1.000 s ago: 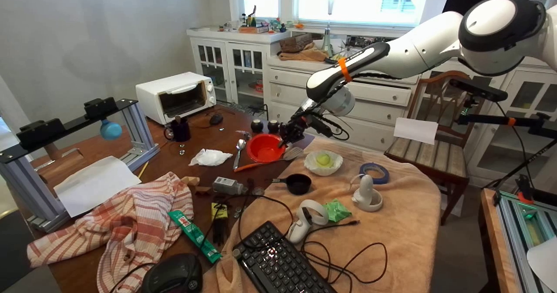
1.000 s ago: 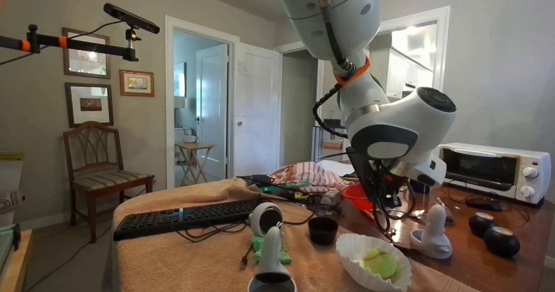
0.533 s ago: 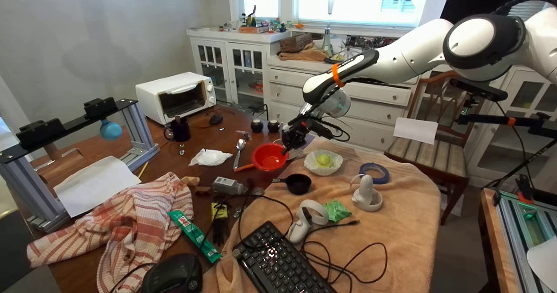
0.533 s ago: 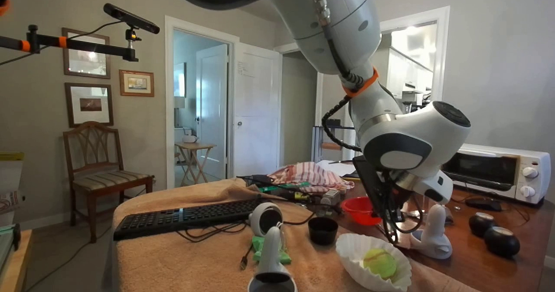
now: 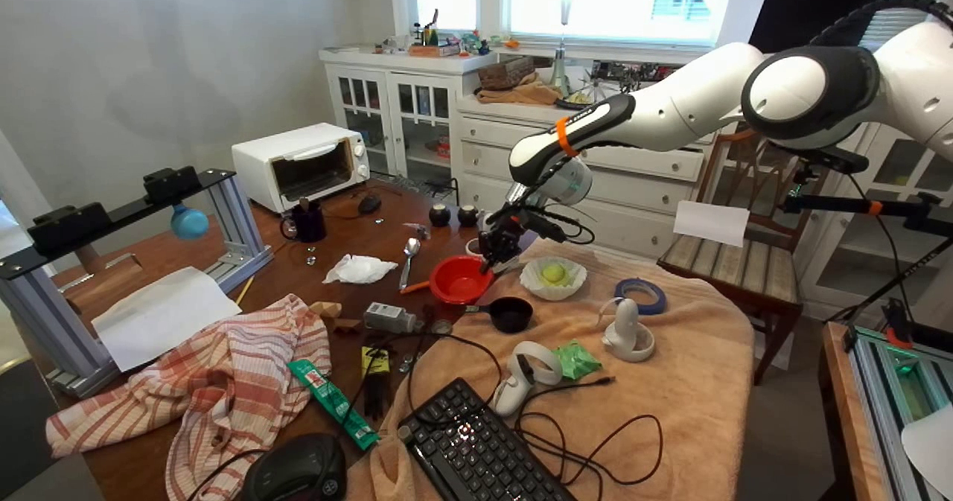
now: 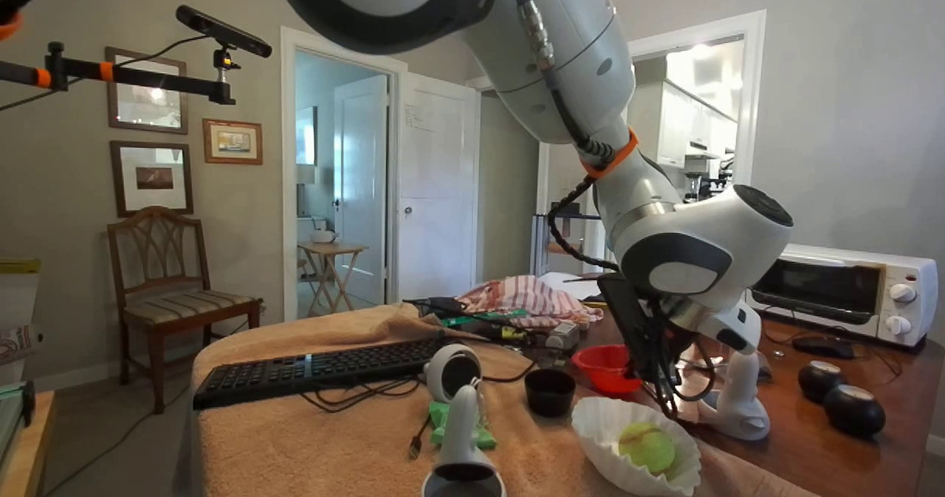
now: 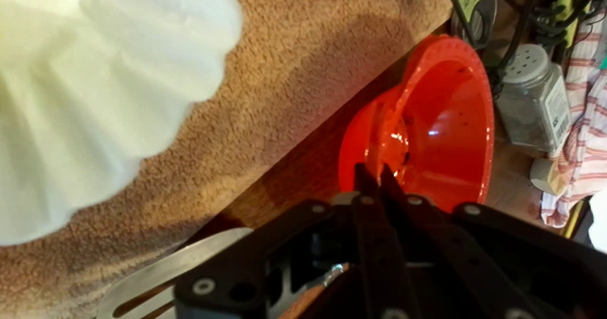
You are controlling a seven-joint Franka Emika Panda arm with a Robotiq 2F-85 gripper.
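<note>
My gripper [image 7: 372,171] is shut on the near rim of a red bowl [image 7: 446,143] in the wrist view, one finger inside and one outside the wall. In an exterior view the gripper [image 5: 485,267] meets the right rim of the red bowl [image 5: 456,283]. The bowl also shows in an exterior view [image 6: 602,368], its right side hidden by the gripper. I cannot tell whether its base touches the table. A metal slotted spatula [image 7: 208,252] lies under the gripper; its orange handle [image 5: 415,287] runs toward the bowl. A white fluted bowl [image 5: 552,281] with a yellow-green ball [image 6: 647,447] stands beside the gripper.
A small black pan [image 5: 511,315] and a clear shaker [image 5: 389,317] are close to the red bowl. A spoon [image 5: 408,263] lies to its left. A white controller [image 6: 740,401] stands behind the gripper. A keyboard [image 5: 476,449] and cables lie on the tan towel [image 5: 670,389].
The red bowl has moved with my gripper, toward the black pan and the towel's edge. It has come over the spatula's handle area, and more of the arm shows in an exterior view.
</note>
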